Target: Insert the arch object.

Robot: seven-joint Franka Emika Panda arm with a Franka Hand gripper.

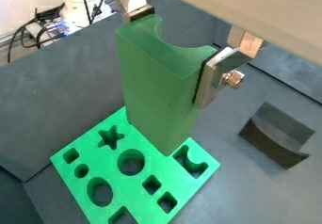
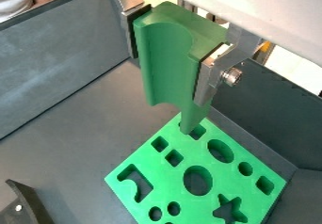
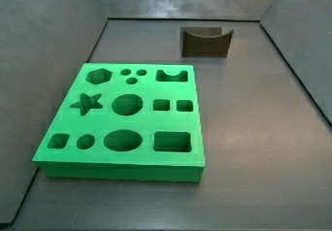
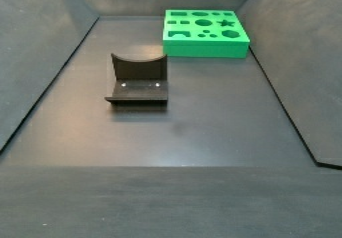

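Gripper (image 1: 176, 72) clamps arch object (image 1: 157, 82), high above board (image 1: 126, 167); grasp done, arch-slot insertion left.

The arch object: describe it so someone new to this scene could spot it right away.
Start at the flat green board with shaped holes on the dark floor. Above it, in both wrist views, the end effector holds the arch object between its silver fingers. It is the tall, narrow bright-green block with a curved notch at one end, unlike the squat dark block on the floor.
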